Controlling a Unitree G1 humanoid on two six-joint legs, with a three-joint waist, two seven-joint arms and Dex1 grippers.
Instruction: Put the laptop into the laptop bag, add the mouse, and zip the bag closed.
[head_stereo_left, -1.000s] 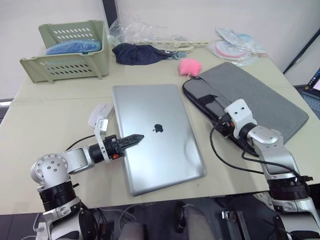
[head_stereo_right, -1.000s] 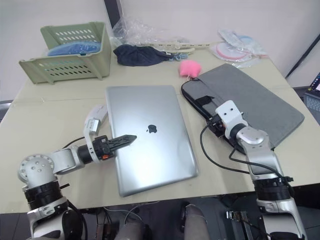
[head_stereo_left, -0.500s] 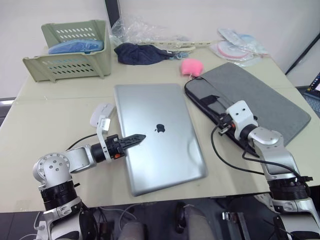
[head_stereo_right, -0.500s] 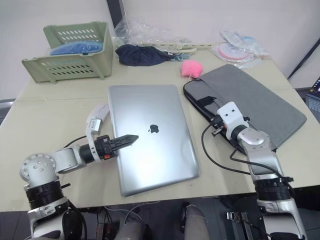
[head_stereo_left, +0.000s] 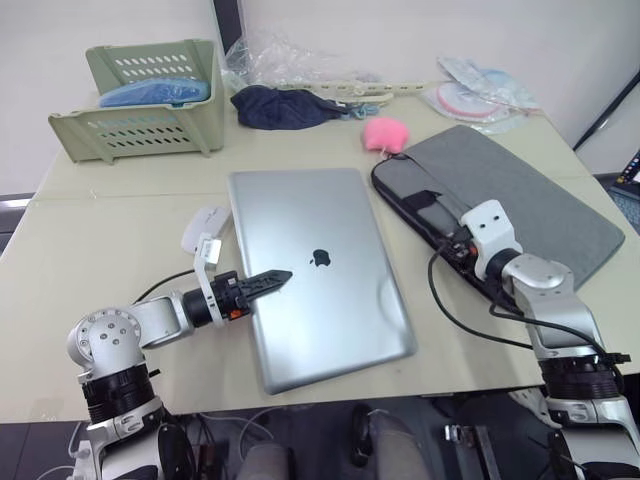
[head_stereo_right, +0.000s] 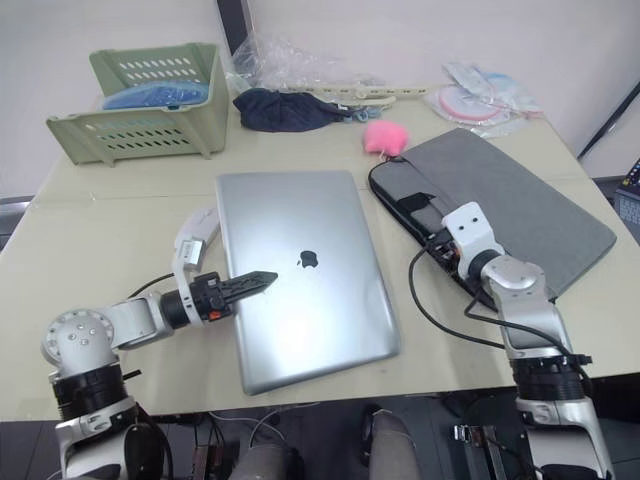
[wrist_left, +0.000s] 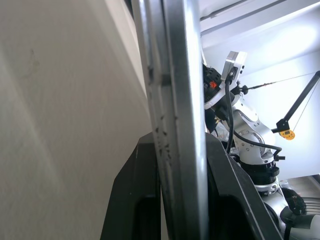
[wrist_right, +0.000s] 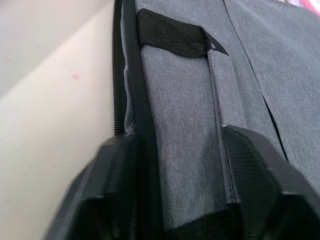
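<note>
The silver laptop (head_stereo_left: 315, 270) lies flat in the middle of the table, lid shut. My left gripper (head_stereo_left: 268, 281) is shut on its left edge; in the left wrist view that edge (wrist_left: 172, 100) runs between the two black fingers (wrist_left: 135, 200). The white mouse (head_stereo_left: 203, 225) sits just left of the laptop, partly behind my left wrist. To the right lies the grey laptop bag (head_stereo_left: 530, 190), its pink charm (head_stereo_left: 384, 133) at the far corner. My right gripper (head_stereo_left: 452, 243) is open over the bag's near black zip edge, with grey fabric (wrist_right: 200, 110) between its fingers (wrist_right: 260, 170).
A green plastic basket (head_stereo_left: 140, 100) stands at the back left. A dark blue cloth bundle (head_stereo_left: 275, 105) and clear plastic wrapping (head_stereo_left: 290, 60) lie along the back edge, with packaged discs (head_stereo_left: 470, 95) at the back right. A cable trails from my right wrist.
My right gripper has shifted slightly to the right, still on the bag's edge. The left gripper and the laptop have stayed put; the view itself has drifted a little.
</note>
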